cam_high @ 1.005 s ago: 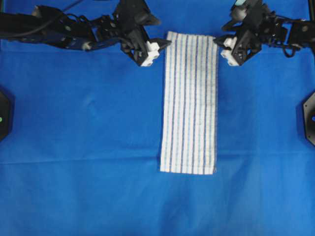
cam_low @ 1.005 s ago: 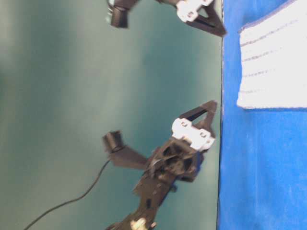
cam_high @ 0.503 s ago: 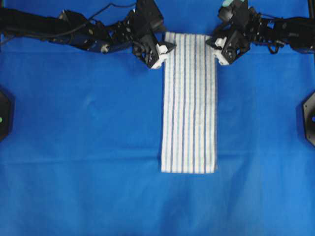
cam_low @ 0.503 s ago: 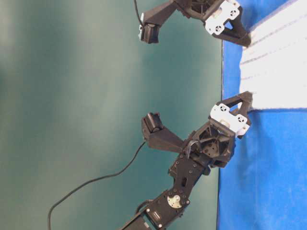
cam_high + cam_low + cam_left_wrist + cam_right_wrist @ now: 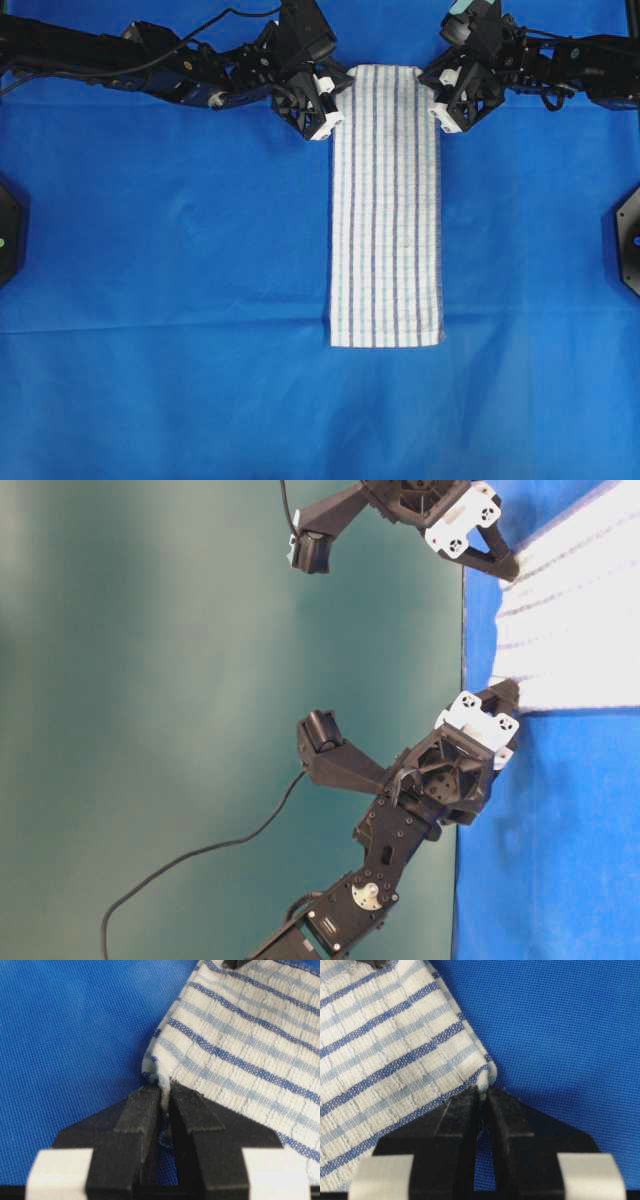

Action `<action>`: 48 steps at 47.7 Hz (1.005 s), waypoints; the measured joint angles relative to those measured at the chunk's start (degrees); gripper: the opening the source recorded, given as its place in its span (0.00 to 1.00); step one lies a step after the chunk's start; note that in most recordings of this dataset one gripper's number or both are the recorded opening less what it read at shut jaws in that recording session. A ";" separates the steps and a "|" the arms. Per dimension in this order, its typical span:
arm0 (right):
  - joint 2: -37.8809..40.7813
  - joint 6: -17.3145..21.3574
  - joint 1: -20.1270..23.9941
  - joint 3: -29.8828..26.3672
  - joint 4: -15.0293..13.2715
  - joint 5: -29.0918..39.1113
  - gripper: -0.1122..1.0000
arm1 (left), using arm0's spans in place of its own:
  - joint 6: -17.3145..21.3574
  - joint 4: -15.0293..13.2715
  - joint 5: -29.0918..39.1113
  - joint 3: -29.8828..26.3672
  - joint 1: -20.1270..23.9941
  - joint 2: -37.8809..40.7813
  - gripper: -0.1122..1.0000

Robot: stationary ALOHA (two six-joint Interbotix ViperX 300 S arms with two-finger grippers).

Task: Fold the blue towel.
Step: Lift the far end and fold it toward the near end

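Observation:
The blue towel [image 5: 386, 210], white with thin blue stripes, lies as a long narrow strip down the middle of the table. My left gripper [image 5: 337, 88] is shut on its far left corner; in the left wrist view the jaws [image 5: 165, 1097] pinch the corner of the towel [image 5: 240, 1045]. My right gripper [image 5: 433, 92] is shut on the far right corner; in the right wrist view the jaws [image 5: 482, 1094] pinch the corner of the towel [image 5: 385, 1045]. In the table-level view both grippers [image 5: 503, 695] [image 5: 508, 568] sit at the edge of the towel [image 5: 570, 610].
The plain blue table covering [image 5: 160, 300] spreads flat around the towel. Black fixtures sit at the left edge [image 5: 8, 230] and right edge [image 5: 628, 240] of the table.
Both grippers came down onto the towel's far corners and closed on them. The strip has shifted a little.

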 measured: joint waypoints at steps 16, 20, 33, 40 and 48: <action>-0.70 0.09 -2.90 -0.97 0.53 0.62 0.17 | 0.26 0.00 0.88 -2.37 3.16 0.00 0.12; -0.79 0.35 -3.87 -1.67 0.53 0.62 0.17 | 1.58 0.09 1.49 -3.25 3.78 0.00 0.12; -0.88 0.00 -4.57 -3.16 0.53 1.23 0.17 | 3.96 0.09 3.69 -4.57 4.13 -0.09 0.12; -3.87 0.18 -4.39 -3.08 0.53 3.34 0.17 | 4.04 0.00 4.66 -4.57 4.04 -1.93 0.12; -9.76 0.35 -2.72 -2.11 0.53 6.33 0.17 | 5.98 0.09 7.21 -3.87 2.99 -6.50 0.12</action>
